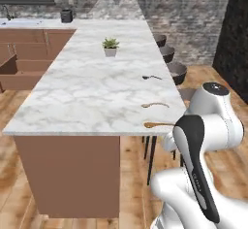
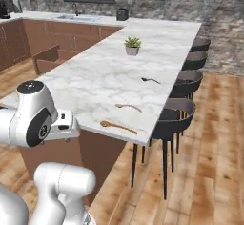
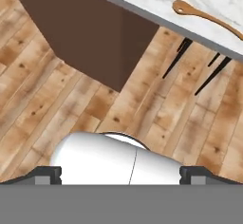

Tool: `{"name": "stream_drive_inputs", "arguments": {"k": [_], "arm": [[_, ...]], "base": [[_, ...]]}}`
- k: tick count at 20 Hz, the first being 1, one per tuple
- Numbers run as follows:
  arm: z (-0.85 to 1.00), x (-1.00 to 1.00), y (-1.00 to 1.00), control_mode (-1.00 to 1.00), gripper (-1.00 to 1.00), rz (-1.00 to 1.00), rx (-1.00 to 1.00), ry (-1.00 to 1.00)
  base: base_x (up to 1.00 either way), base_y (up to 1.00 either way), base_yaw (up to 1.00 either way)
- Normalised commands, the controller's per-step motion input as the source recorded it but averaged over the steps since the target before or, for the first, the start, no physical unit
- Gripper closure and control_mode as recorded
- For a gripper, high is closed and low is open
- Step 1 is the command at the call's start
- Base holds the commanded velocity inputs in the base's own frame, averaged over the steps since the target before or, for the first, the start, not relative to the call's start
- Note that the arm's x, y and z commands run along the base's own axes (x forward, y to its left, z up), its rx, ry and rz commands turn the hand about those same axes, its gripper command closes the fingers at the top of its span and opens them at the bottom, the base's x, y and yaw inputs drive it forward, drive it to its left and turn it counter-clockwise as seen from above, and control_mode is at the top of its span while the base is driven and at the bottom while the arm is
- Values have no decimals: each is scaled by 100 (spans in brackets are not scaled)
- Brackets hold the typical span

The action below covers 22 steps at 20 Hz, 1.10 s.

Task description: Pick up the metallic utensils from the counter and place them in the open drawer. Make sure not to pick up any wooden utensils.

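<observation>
On the white marble counter (image 1: 87,92) with grey veining, two light-brown wooden spoons (image 1: 156,105) lie near the right edge; beyond them lies a small dark metal spoon-like utensil (image 1: 151,77). The hand view looks down past the counter's near corner at the nearest wooden spoon (image 3: 204,18) and plank floor (image 3: 57,99). The base views add a small potted plant (image 2: 132,46) in a grey pot and black stools (image 2: 177,117). The reddish-brown open drawer (image 1: 14,73) juts out at far left. The gripper's jaws are open.

White marble counter with grey veining (image 1: 87,89) sits on brown wooden cabinetry. Along its stool-side edge, well apart in a row: light-brown wooden spoon (image 1: 158,124) at the near corner, second, smaller wooden spoon (image 1: 155,105) further in, then a small dark metal spoon-like utensil (image 1: 151,77). Small green potted plant in a grey pot (image 1: 110,47) stands mid-slab further back; a dark canister (image 1: 66,15) sits on the far counter by the wall.
</observation>
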Motion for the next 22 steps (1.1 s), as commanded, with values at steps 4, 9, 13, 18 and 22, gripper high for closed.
{"name": "stream_drive_inputs", "arguments": {"k": [4, 9, 13, 18, 22], "arm": [[0, 0, 0, 100, -100, 0, 0, 0], [0, 0, 0, 100, -100, 0, 0, 0], [0, 0, 0, 100, -100, 0, 0, 0], [0, 0, 0, 100, -100, 0, 0, 0], [0, 0, 0, 100, -100, 0, 0, 0]], "base": [[-29, -98, 59], [-2, -91, 64], [0, -100, 55], [15, -100, 47], [6, -100, 25]]}}
